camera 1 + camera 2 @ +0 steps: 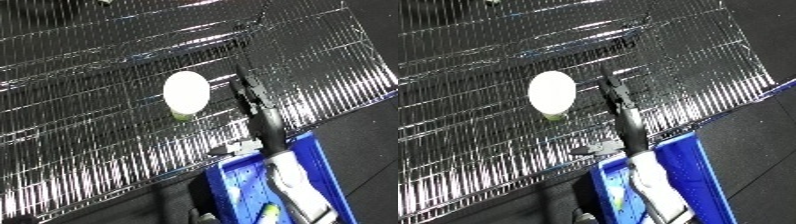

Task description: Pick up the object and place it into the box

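A wire rack (80, 100) of silver mesh fills most of the view, tilted from eight o'clock up toward two o'clock. Near the middle of it sits a white round container (187, 92) with a greenish base, seen from above, resting on the wires. Just at its three o'clock side, a black hand (251, 97) reaches up over the rack, its fingers straight and together, beside the container but apart from it. The white and silver forearm (293, 185) runs down toward five o'clock, crossing over a blue bin (324, 165) that stands on the dark floor (373, 130) below the rack's lower edge. This is the right arm.
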Motion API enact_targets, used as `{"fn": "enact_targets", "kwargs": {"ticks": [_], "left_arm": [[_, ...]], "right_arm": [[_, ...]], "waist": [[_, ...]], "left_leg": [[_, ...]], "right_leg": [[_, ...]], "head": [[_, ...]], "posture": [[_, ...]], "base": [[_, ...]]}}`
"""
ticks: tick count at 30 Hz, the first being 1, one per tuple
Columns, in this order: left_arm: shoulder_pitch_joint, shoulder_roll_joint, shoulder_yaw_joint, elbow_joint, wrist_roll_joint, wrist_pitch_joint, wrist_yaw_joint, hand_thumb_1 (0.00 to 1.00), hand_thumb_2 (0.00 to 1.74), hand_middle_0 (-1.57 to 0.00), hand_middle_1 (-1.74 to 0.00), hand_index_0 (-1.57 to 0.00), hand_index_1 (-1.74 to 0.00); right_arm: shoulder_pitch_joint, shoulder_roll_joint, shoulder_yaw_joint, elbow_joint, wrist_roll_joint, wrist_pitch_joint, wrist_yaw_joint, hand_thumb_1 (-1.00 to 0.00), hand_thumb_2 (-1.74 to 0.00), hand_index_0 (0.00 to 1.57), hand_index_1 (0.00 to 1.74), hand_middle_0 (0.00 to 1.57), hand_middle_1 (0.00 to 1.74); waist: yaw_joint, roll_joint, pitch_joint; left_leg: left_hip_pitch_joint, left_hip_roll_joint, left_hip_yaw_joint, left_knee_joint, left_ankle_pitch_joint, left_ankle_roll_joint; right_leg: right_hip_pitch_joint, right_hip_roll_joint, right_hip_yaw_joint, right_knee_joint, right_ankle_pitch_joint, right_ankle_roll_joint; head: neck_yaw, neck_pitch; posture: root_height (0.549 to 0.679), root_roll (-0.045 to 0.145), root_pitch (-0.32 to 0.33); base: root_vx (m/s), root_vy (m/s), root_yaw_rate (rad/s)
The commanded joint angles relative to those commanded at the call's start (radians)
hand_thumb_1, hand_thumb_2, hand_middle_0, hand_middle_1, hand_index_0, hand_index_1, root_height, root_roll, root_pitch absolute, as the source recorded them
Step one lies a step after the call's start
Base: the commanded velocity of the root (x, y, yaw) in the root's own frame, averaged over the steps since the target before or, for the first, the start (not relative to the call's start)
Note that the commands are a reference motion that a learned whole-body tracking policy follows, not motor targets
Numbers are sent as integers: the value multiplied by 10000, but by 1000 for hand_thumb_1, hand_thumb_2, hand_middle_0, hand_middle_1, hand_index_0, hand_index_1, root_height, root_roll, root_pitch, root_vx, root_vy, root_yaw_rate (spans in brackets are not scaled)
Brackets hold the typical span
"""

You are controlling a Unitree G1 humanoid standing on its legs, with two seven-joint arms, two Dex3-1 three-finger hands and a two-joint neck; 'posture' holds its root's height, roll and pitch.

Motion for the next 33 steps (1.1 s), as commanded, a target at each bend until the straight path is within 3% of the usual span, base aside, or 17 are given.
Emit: {"fn": "enact_targets", "kwargs": {"ticks": [11, 19, 33], "left_arm": [[-420, 68, -330, -7, -189, -51, 223, 1000, 1740, -1570, -1740, -1570, -1740], [-743, 159, -515, 18, -380, -106, 449, 1000, 1740, -1570, -1740, -1570, -1740], [-1005, 31, -718, 83, -468, -198, 279, 1000, 1740, -1570, -1740, -1570, -1740]], "right_arm": [[-1428, -247, 548, 1231, 123, 218, -76, 0, 0, 0, 0, 0, 0], [-2507, -387, 1009, 2318, 348, 422, 49, 0, 0, 0, 0, 0, 0], [-3797, -357, 1651, 3349, 528, 678, 338, -700, -1218, 1099, 1218, 1099, 1218]], "waist": [[261, 134, 0], [467, 274, 0], [662, 412, 0]], "left_leg": [[-520, -93, 3, 310, -62, 29], [-901, -181, -33, 435, -34, 51], [-923, -290, -72, 137, 21, 42]], "right_leg": [[-473, -66, -215, 225, -63, -44], [-807, -85, -291, 358, -98, -63], [-849, -49, -271, 133, -74, -131]], "head": [[418, 569], [797, 989], [1446, 1366]], "posture": [[580, 58, 40], [576, 58, 61], [581, 60, 82]], "base": [[-4, 3, 43], [-29, 5, 60], [-38, 6, 36]]}}
